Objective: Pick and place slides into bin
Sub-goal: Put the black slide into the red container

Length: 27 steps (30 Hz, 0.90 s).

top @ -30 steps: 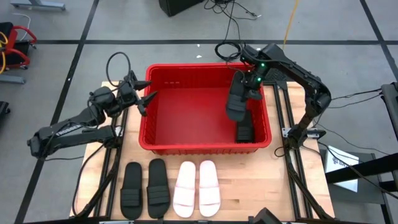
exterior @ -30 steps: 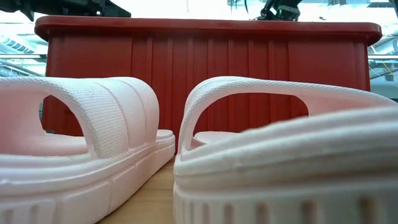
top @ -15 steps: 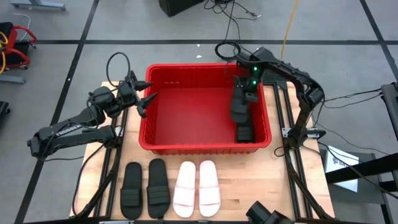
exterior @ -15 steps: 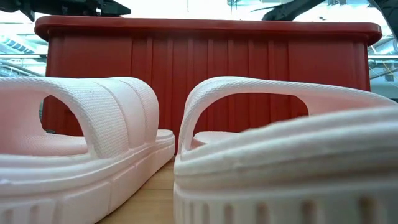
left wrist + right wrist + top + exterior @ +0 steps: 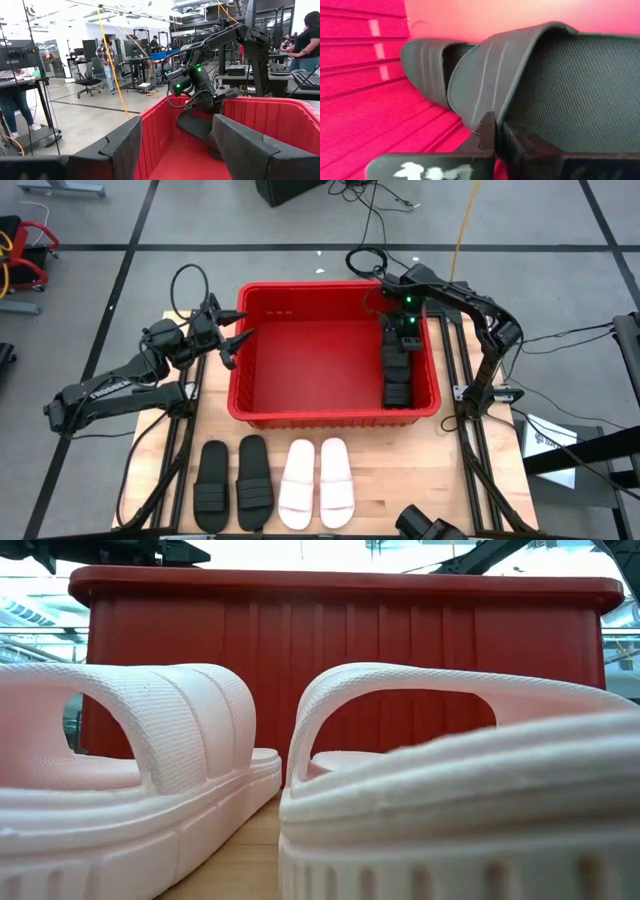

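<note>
The red bin stands mid-table. Inside it, along its right wall, my right gripper points steeply down, shut on a black slide. A second black slide lies on the bin floor just nearer the front, and shows behind the held one in the right wrist view. My left gripper hovers open at the bin's left rim, level, with nothing between its fingers. Two black slides and two white slides lie sole-down on the table in front of the bin. My right gripper pinches the black slide's ribbed strap at its edge, one finger on the strap's outer face and one between strap and footbed. The fingers come from above, slanting down. The slide hangs below them inside the bin; whether its lower end touches anything I cannot tell.
The bin's left and middle floor is bare. In the low view the two white slides fill the foreground before the bin's wall. People and desks show in the room beyond the table in the left wrist view.
My right gripper has gone down into the bin and toward its right wall, tipping more steeply downward, still shut on the black slide. The slide has swung from slanting over the bin to lying in line with the other black slide. The bin has slid slightly toward the table's right.
</note>
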### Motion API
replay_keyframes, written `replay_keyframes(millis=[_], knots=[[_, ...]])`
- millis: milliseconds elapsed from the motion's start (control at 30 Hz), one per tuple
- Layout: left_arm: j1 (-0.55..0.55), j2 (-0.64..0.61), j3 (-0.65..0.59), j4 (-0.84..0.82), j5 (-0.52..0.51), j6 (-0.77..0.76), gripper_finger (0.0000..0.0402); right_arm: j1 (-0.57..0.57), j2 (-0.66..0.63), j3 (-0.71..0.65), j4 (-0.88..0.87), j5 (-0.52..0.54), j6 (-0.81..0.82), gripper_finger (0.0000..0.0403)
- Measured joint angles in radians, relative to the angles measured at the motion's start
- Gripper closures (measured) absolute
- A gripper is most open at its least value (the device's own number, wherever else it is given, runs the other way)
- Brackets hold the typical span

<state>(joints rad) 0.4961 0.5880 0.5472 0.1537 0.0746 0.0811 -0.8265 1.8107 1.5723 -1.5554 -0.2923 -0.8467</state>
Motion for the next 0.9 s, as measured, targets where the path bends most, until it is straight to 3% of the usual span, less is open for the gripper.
replay_keyframes(millis=[267,567,900], knots=[[0.0,0.0,0.0,0.009,0.0,0.0,0.0151,0.004,0.0,-0.001,0.072,0.077,-0.006,0.0403],[0.0,0.0,0.0,0.009,0.003,0.0,0.0151,0.003,0.0,-0.001,0.096,0.085,0.016,0.0401],[0.0,0.0,0.0,0.008,0.004,0.0,0.0151,0.01,0.0,-0.001,0.103,0.107,0.078,0.035]])
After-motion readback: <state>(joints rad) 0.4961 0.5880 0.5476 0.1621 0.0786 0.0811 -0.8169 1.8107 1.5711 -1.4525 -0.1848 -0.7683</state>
